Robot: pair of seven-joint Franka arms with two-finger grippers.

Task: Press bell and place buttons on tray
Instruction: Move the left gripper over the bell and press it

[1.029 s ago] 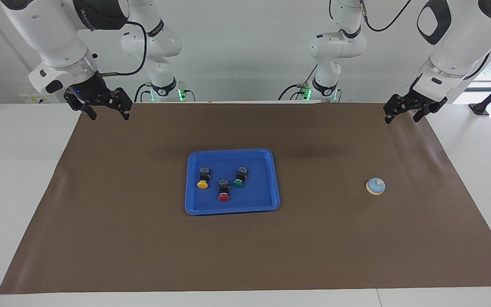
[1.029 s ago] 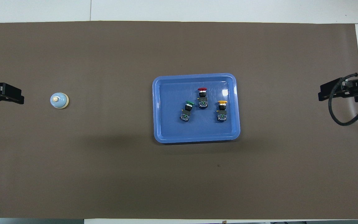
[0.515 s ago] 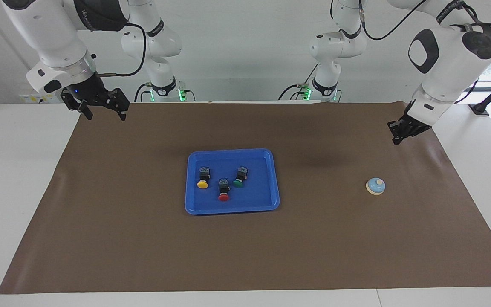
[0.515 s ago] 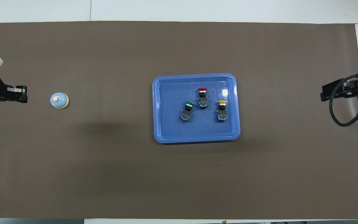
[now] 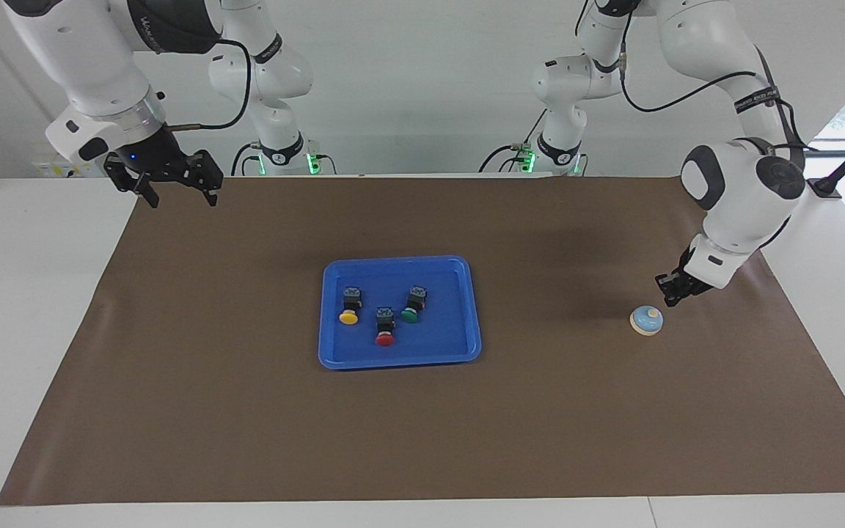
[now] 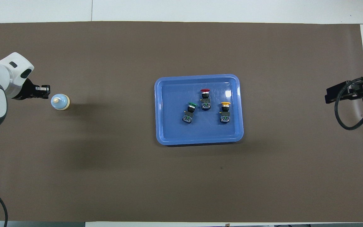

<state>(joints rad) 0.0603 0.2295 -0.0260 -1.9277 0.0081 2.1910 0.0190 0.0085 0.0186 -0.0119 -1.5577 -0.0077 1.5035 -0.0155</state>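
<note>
Moved: your left tool (image 5: 670, 296), tips pressed together and empty, has come down from the desk's corner to just beside the small light-blue dome bell (image 5: 646, 320), at the left arm's end.

Bell: just past the tips.

Bright blue plastic tray (image 5: 466, 308): mid-desk, holding three mushroom-capped buttons (image 5: 385, 326).

Right tool (image 5: 173, 178): spread, waiting.

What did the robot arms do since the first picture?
The left gripper shut its fingers and swung down from the table's edge to hover right beside the bell, not yet pressing it. The right gripper waits, open. The three buttons stayed in the tray.
</note>
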